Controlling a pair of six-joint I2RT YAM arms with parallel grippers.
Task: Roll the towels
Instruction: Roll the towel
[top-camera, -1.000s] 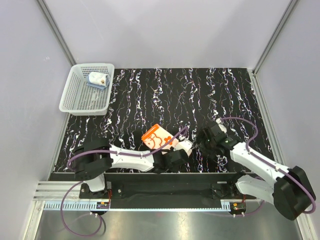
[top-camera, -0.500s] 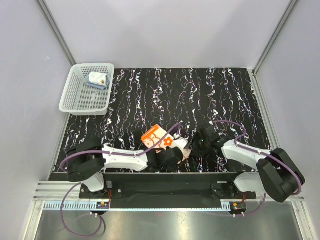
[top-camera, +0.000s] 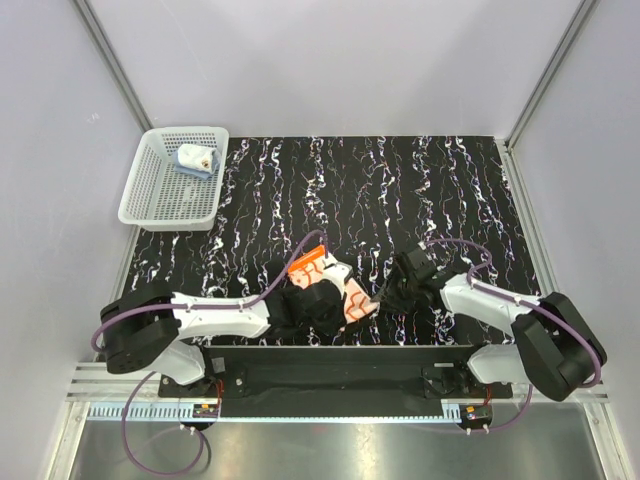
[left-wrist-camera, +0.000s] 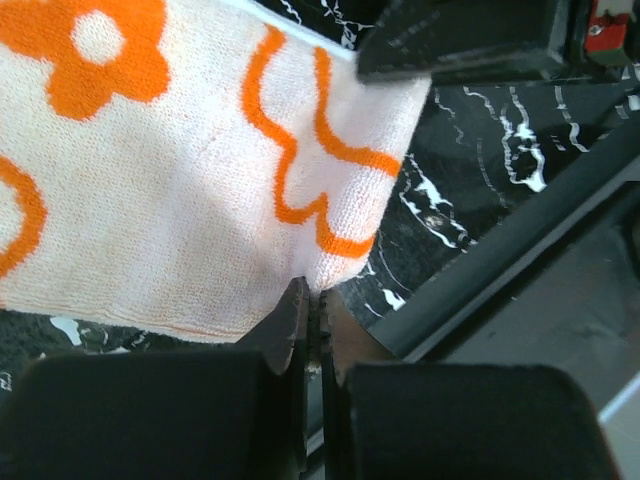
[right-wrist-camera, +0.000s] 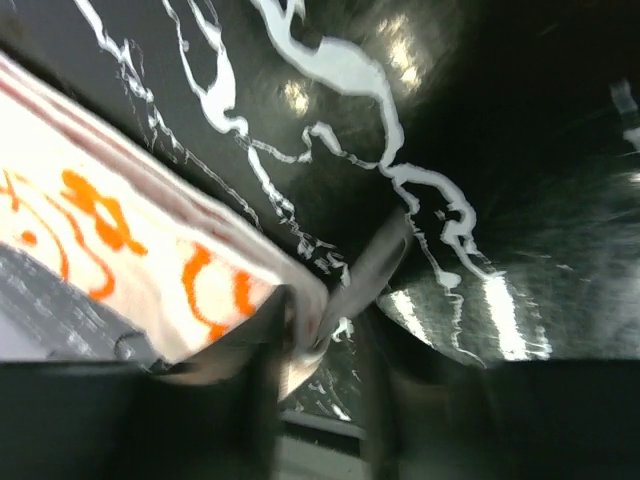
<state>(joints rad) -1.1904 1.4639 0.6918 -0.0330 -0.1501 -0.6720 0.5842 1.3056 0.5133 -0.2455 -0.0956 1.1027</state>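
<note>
The orange flower-print towel (top-camera: 355, 298) lies near the table's front edge, its printed face up. In the left wrist view (left-wrist-camera: 200, 180) it shows orange flower outlines on white. My left gripper (top-camera: 335, 306) is shut on the towel's near edge (left-wrist-camera: 312, 292). My right gripper (top-camera: 380, 298) is partly open at the towel's right corner; its view is blurred (right-wrist-camera: 322, 315), with the towel (right-wrist-camera: 120, 240) to the left. The light blue towel (top-camera: 192, 160) lies bunched in the white basket (top-camera: 150, 208) at the far left.
The black marbled table (top-camera: 420, 190) ends at a black front rail (top-camera: 340, 356) just in front of both grippers. Grey walls stand on the left, back and right. The right gripper's body (left-wrist-camera: 460, 40) shows at the top of the left wrist view.
The left gripper has tilted while holding the towel. The right gripper has moved in and partly closed at the towel's corner.
</note>
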